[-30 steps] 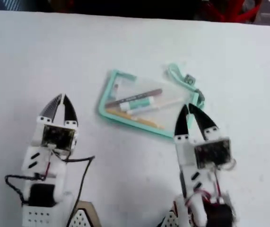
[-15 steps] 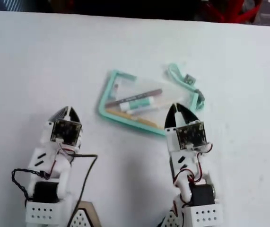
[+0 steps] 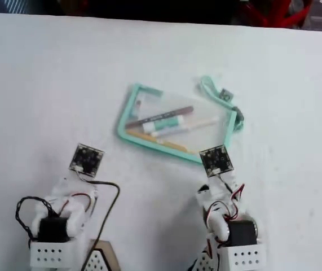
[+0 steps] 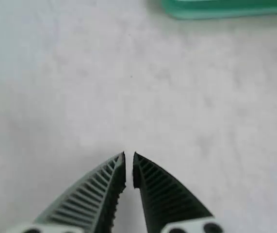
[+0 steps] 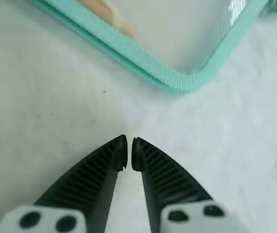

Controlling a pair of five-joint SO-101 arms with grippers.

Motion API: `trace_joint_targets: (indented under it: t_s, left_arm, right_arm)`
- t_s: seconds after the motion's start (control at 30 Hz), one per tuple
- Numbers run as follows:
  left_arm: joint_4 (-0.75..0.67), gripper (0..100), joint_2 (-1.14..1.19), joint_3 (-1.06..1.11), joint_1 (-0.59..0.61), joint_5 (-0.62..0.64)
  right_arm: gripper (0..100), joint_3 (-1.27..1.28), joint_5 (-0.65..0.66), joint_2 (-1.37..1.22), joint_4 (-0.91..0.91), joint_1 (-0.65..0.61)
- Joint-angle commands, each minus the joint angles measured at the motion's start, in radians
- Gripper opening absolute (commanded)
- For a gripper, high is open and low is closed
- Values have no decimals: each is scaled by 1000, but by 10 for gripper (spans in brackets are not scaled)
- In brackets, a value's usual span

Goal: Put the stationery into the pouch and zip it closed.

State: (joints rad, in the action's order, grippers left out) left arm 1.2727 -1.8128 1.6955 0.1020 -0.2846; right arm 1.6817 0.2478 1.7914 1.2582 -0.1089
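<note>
Arms back from pouch (image 3: 124,113), stationery (image 3: 163,119) inside; left end effector (image 4: 129,167), right end effector (image 5: 129,154) clenched.

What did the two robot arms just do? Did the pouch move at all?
Both grippers drew back, away from the pouch. The right gripper, a little open before, is now shut on nothing. The left gripper is shut too. The pouch and the pens inside it stayed where they were, and nothing was picked up.
</note>
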Motion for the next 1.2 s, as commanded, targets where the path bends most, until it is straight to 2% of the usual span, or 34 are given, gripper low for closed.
trace_joint_targets:
  t_s: [0.0,0.13,1.17]
  left_arm:
    - [6,48,-4,-2,77,0]
    - [6,48,-4,-2,99,0]
    - [6,47,-4,-2,99,0]
  right_arm:
    - [31,9,-5,7,12,77]
    - [31,9,-5,7,12,127]
    - [31,9,-5,7,12,125]
